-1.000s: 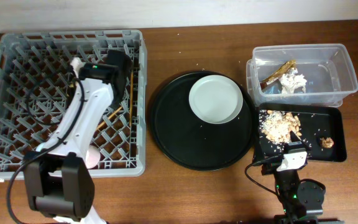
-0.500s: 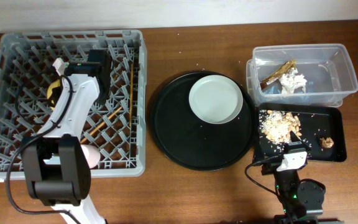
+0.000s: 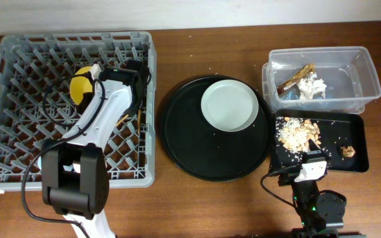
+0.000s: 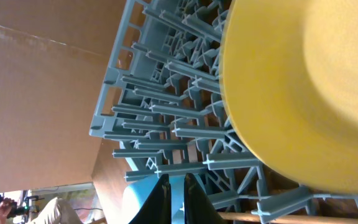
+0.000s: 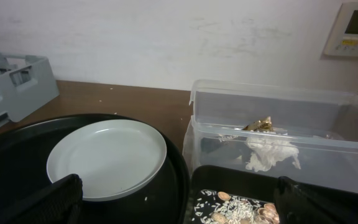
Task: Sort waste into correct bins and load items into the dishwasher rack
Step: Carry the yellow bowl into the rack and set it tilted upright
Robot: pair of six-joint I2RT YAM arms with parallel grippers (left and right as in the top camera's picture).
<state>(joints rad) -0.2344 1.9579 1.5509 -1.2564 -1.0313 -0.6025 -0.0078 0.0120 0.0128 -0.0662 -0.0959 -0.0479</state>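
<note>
The grey dishwasher rack (image 3: 18, 132) fills the left of the overhead view. A yellow bowl (image 3: 81, 86) stands in its far part and fills the upper right of the left wrist view (image 4: 303, 93). My left gripper (image 3: 136, 73) is over the rack's far right; its fingers (image 4: 178, 190) are almost shut. A chopstick (image 4: 303, 216) lies on the lattice. The grey plate (image 3: 229, 104) lies on the round black tray. My right gripper (image 5: 179, 208) is open and empty at the table's front. The pink cup is hidden.
The clear tub (image 3: 366, 73) holds the white napkin (image 3: 313, 86) and the brown wrapper (image 3: 295, 77). The shallow black tray (image 3: 359, 162) holds food scraps (image 3: 297, 133). The round black tray (image 3: 184, 142) sits between rack and bins.
My left gripper has moved only a little, and more of the yellow bowl shows. The right arm has not moved.
</note>
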